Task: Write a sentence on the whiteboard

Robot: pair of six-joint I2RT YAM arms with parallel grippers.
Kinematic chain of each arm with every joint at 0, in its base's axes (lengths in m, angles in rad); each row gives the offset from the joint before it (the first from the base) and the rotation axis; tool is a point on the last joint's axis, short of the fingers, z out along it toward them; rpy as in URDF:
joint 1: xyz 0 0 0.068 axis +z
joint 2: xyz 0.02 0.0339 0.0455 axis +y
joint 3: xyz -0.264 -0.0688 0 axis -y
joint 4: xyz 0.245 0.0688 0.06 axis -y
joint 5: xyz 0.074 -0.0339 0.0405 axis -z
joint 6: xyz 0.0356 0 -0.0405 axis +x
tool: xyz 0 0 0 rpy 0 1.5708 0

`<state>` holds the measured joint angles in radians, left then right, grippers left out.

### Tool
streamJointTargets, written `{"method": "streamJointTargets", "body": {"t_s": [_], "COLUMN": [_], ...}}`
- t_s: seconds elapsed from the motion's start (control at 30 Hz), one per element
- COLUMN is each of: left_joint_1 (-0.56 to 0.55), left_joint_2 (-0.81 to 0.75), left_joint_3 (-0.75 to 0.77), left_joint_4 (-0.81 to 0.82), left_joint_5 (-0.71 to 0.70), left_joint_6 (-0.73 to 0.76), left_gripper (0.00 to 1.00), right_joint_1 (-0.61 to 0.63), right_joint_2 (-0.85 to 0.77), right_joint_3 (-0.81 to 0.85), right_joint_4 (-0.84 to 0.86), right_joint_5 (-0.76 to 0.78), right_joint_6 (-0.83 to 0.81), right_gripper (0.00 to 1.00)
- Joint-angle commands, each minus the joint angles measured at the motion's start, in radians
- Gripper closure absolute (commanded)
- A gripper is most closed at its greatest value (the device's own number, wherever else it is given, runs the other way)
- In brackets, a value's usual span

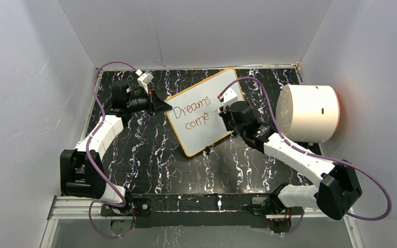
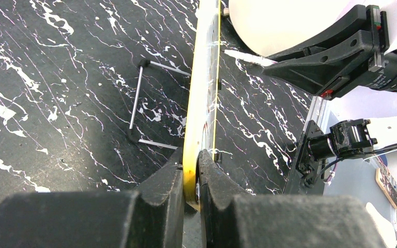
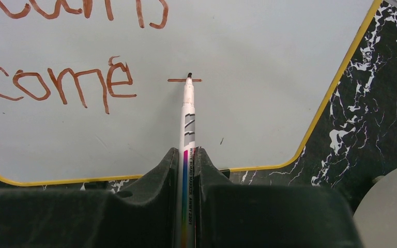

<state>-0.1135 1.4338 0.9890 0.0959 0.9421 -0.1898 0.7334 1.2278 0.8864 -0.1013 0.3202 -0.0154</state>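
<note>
Whiteboard (image 1: 207, 111) — mid-table (image 1: 150, 150), propped on wire stand (image 2: 137, 101), reads "Dreams come". Left tool (image 2: 191, 175) clamps its yellow rim. Right tool (image 3: 186, 155) grips marker (image 3: 187, 113) — long axis pointing straight at the board, tip touching a short stroke right of "come".

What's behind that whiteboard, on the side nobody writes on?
A thin wire stand juts from the back of the whiteboard, over the dark marbled table. From above, the board itself hides all that.

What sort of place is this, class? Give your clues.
Likely a robot test booth: plain white walls enclose a black marbled table, with two robot arms bolted at its edge and a whiteboard.
</note>
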Motion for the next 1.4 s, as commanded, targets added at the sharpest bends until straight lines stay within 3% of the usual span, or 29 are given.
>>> {"method": "streamJointTargets", "body": {"t_s": [0.0,0.53,1.37], "left_joint_1": [-0.021,-0.022,-0.022], "left_joint_2": [0.059,0.062,0.062], "left_joint_3": [-0.033,-0.032,-0.033], "left_joint_4": [-0.127,-0.126,-0.127], "left_joint_5": [-0.138,-0.136,-0.137], "left_joint_6": [0.096,0.096,0.096], "left_gripper": [1.0,1.0,1.0], "right_joint_1": [-0.004,-0.004,-0.004], "right_joint_2": [0.004,0.044,0.01], "right_joint_3": [0.048,0.054,-0.011], "right_joint_4": [0.061,0.077,-0.052], "right_joint_5": [-0.012,-0.009,-0.031], "right_joint_6": [-0.013,-0.013,0.029], "right_gripper": [1.0,1.0,1.0]}}
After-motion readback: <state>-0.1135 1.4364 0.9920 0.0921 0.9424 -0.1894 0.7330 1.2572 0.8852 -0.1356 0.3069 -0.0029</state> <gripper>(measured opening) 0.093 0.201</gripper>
